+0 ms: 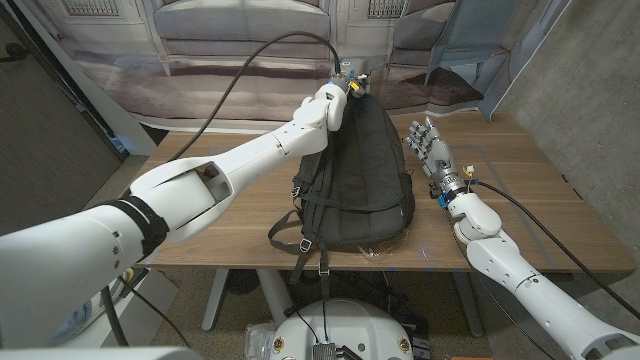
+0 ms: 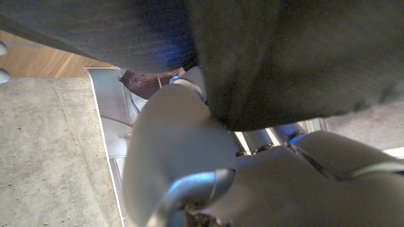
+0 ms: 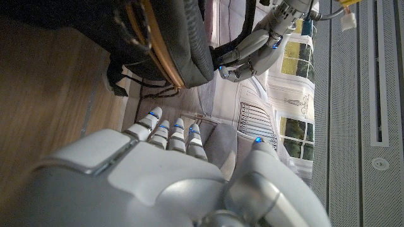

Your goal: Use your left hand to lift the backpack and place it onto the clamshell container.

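At the worktop's (image 1: 200,240) middle, my left hand (image 1: 333,104) has its fingers curled on the black backpack's (image 1: 355,180) top, my right hand (image 1: 428,143) idles spread, and the backpack seems set on the clamshell container (image 1: 385,254), leaving only letting go.

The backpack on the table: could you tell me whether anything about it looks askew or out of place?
The black backpack is tipped up at its far end, where the left robot hand grips its top. Its straps trail loosely off the table's near edge. Something clear peeks from under its near end; nothing looks spilled or damaged.
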Robot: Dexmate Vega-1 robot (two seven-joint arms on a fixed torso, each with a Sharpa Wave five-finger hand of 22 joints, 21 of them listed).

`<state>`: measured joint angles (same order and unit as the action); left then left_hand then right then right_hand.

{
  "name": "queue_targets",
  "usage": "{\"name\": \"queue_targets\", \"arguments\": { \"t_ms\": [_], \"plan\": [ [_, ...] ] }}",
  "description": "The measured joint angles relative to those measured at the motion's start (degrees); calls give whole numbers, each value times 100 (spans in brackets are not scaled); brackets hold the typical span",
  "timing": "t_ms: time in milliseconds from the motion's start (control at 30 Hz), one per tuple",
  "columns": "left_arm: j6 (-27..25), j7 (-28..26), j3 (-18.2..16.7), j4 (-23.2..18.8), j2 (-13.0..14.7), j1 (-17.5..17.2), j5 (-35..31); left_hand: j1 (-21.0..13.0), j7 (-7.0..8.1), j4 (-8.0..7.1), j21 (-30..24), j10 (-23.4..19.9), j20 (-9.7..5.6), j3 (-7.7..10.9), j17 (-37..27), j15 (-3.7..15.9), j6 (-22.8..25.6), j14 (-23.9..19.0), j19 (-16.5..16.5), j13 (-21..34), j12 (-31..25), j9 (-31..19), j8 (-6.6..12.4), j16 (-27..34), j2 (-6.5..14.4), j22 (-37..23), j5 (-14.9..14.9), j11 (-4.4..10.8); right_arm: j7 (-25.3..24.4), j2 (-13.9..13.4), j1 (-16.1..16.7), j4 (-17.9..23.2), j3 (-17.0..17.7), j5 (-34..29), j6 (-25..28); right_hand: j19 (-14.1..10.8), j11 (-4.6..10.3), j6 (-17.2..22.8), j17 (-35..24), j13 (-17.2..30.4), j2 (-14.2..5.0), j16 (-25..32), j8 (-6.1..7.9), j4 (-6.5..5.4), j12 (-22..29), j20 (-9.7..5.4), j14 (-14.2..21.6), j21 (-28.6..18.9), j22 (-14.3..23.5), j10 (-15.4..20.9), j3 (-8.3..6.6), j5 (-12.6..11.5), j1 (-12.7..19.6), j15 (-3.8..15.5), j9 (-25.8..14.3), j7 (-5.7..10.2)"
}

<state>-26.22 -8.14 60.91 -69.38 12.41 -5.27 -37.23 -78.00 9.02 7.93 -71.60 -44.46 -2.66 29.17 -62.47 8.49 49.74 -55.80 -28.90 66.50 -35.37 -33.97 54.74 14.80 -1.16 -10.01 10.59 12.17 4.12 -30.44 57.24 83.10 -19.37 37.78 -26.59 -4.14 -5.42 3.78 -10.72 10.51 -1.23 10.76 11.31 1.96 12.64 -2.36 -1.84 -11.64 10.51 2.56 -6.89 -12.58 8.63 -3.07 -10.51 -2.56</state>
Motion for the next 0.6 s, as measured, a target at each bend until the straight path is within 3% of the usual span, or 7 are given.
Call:
{"name": "queue_targets", "arguments": {
  "t_ms": [500, 600],
  "plan": [
    [329, -382, 195, 1337, -515, 328, 421, -38, 7, 0, 146, 30, 11, -50, -2, -66, -55, 157, 176, -144, 160, 49, 44, -67, 73, 10, 0, -12, 10, 30, -20, -80, 7, 16, -8, -2, 0, 0, -9, 0, 0, 0, 0, 0, 0, 3, 0, 0, 0, 0, 0, 0, 0, 0, 0, 0],
    [375, -438, 244, 1512, -577, 378, 481, -26, -28, -23, 255, 102, 8, -109, 50, -84, -128, 227, 323, -277, 292, 157, -39, -107, 121, 15, 0, -15, 23, 38, -38, -107, 6, 22, -10, -21, 0, 0, -9, 0, 0, 0, 0, 0, 0, 22, 0, 0, 0, 0, 0, 0, 0, 0, 0, 0]
  ]
}}
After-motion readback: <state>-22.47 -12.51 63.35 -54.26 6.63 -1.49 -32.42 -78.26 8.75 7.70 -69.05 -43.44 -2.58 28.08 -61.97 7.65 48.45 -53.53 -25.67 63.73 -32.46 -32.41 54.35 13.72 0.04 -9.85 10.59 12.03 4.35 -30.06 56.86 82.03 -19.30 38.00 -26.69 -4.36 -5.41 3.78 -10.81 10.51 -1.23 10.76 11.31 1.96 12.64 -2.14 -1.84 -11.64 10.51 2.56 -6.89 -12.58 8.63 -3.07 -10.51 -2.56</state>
